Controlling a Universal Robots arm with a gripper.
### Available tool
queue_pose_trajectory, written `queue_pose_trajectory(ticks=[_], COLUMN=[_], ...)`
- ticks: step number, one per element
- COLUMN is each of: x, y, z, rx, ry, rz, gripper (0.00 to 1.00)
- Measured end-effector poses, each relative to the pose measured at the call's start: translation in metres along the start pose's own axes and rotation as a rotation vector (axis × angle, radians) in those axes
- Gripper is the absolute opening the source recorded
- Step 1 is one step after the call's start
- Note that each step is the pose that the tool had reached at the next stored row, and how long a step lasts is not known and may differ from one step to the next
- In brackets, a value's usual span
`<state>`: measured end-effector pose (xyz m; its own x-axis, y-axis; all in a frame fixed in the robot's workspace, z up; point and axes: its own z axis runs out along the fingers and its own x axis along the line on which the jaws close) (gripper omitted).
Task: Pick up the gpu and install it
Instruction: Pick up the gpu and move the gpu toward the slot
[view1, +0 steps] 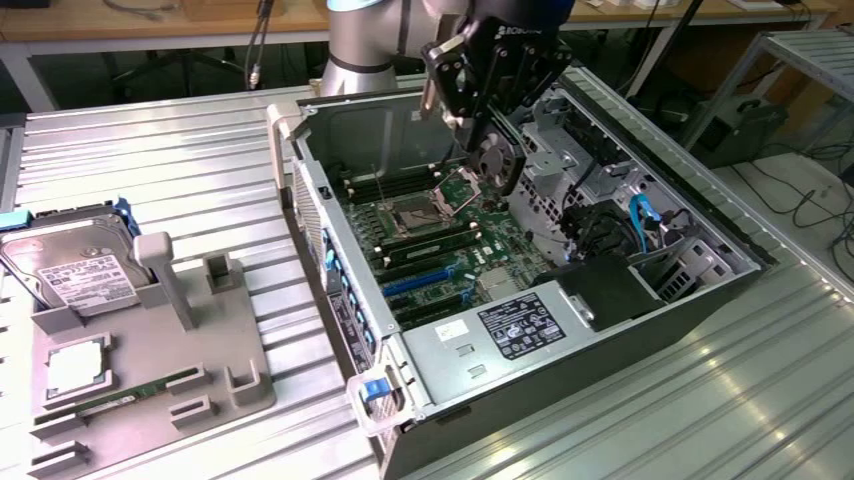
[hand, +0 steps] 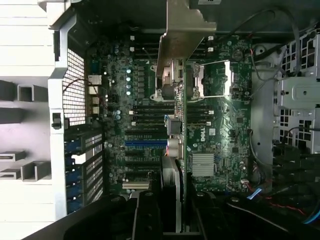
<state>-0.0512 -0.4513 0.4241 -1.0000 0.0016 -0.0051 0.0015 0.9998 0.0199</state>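
Currently my gripper (view1: 483, 105) (hand: 175, 212) is pinching the gpu (view1: 497, 165) (hand: 183, 125), a thin dark circuit card with a round fan on one face and a silver-beige metal bracket (view1: 430, 95) (hand: 182, 35) at one end. My black fingers (hand: 147, 217) are closed on either side of the card, which hangs on edge beneath me. I hold it over the open grey metal computer case (view1: 320, 200), which lies on its side on the ribbed silver table (view1: 160, 150). The card is above the green motherboard (view1: 454, 250) (hand: 220, 130), clear of the board and not seated in any slot. In the exterior view its lower edge sits near the square metal processor socket (view1: 414, 215), with the blue and black expansion slots (view1: 420, 285) lying nearer the camera. Well apart, toward the exterior view's left, a silver hard drive with a white label (view1: 74, 265) leans in a grey moulded holder tray (view1: 247, 395).
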Motion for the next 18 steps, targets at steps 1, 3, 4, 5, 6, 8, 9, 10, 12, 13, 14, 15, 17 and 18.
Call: queue_pose_trajectory(ticks=[1, 3, 4, 5, 6, 8, 9, 10, 12, 13, 14, 15, 17, 18], x=[-0.002, -0.009, -0.012, -0.014, -0.017, -0.021, -0.024, -0.025, -0.029, -0.031, -0.033, -0.035, -0.039, -0.041], y=[0.0002, 0.0008, 0.0011, 0.0013, 0.0015, 0.0018, 0.0018, 0.0019, 0.002, 0.0021, 0.0022, 0.0022, 0.0024, 0.0025], z=[0.0002, 0.0007, 0.0009, 0.001, 0.0012, 0.0015, 0.0016, 0.0018, 0.002, 0.0023, 0.0024, 0.0025, 0.0028, 0.003], rx=[0.0, -0.0001, -0.0001, 0.0, 0.0, -0.0001, -0.0001, -0.0001, 0.0, 0.0, 0.0, 0.0, 0.0, 0.0], ry=[0.0, 0.0, 0.0, 0.0, 0.0, 0.0, 0.0, 0.0, 0.0, 0.0, 0.0, 0.0, 0.0, 0.0], rz=[0.0, 0.0, 0.0, 0.0, 0.0, 0.0, 0.0, 0.0, 0.0, 0.0, 0.0, 0.0, 0.0, 0.0], gripper=[0.28, 0.28, 0.28, 0.28, 0.28, 0.28, 0.28, 0.28, 0.28, 0.28, 0.28, 0.28, 0.28, 0.28])
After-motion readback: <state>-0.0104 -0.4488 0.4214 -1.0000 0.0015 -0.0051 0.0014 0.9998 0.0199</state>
